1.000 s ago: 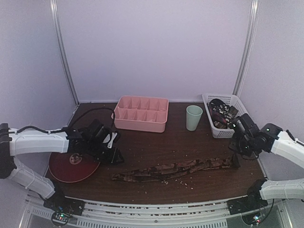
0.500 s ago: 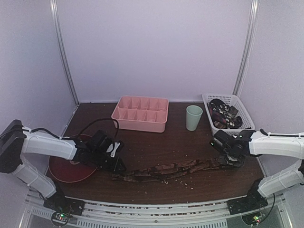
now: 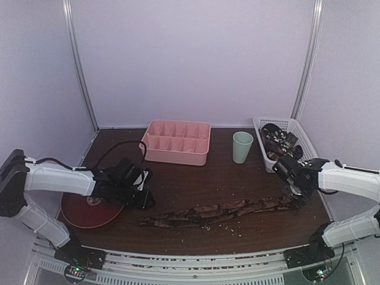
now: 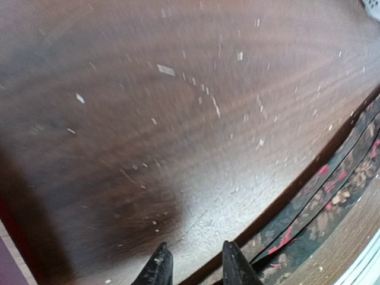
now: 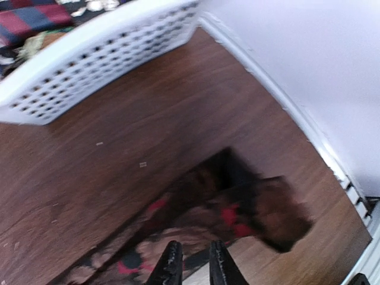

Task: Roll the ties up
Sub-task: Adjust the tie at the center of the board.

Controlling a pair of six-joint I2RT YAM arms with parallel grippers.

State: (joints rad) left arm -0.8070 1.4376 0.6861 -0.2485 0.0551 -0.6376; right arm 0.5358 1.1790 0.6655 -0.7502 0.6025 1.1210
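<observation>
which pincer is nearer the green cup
Right. The right pincer is front-right of the cup; the left pincer is farther, front-left of it by the plate.

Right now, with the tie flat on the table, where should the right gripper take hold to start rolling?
Probably at the right-hand tip of the tie, coming straight down from above. The tie lies stretched flat along the table, so only the end offers an edge to pinch and curl inward. The right gripper hangs over that end, jaws slightly apart, holding nothing.
</observation>
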